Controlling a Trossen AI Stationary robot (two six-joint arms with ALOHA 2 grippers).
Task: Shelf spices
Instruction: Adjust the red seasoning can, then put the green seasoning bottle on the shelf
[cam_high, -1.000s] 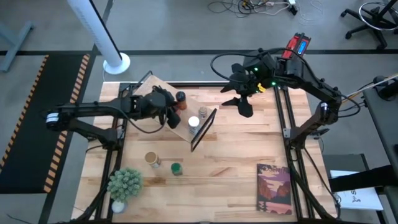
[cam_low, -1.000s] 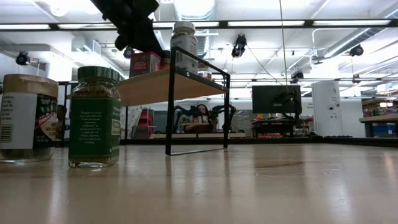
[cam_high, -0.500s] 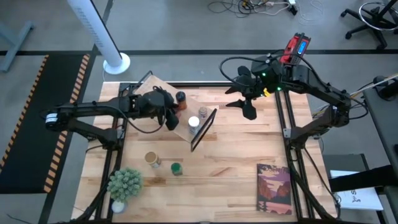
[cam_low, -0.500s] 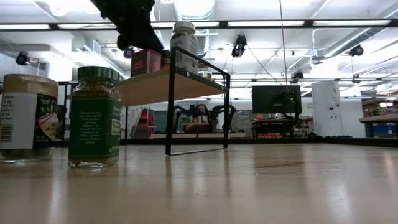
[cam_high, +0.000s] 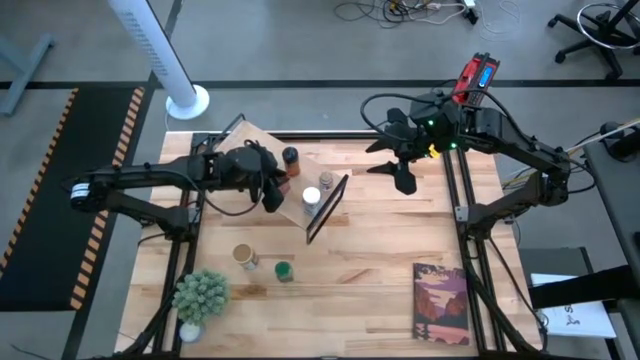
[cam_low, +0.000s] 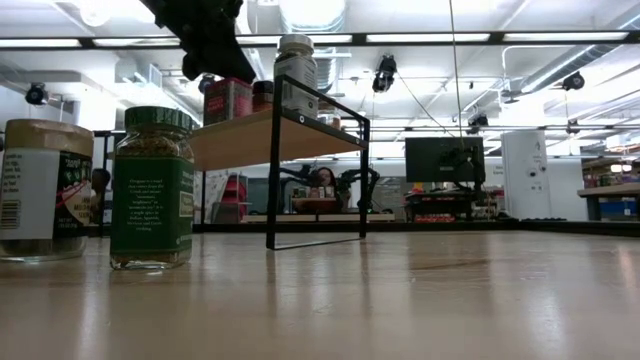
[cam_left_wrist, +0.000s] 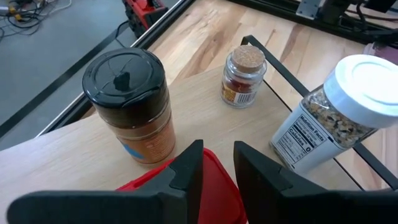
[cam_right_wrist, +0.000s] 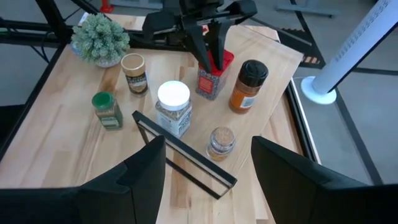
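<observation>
Red boxy tin (cam_right_wrist: 214, 75) stands on the slanted pale wooden shelf (cam_high: 262, 140), my left jaws (cam_right_wrist: 210, 46) closed on its top. Beside it stand the dark-lidded brown jar (cam_left_wrist: 132, 106) and white-lidded jar (cam_left_wrist: 333, 111); my right jaws (cam_high: 403, 172) hang half open, well apart from the shelf.

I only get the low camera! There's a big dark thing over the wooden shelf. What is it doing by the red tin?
Observer: That's the left gripper. Its fingers are closed on the top of the red boxy tin.
Operator: How many spices are up there?
Observer: Four on the slanted pale wooden shelf: the red tin, a dark-lidded brown jar, a white-lidded jar and a small cork-topped jar.
Operator: Where's the other arm?
Observer: The right gripper hangs open and empty over the table's far side, past the shelf's black frame end.
</observation>
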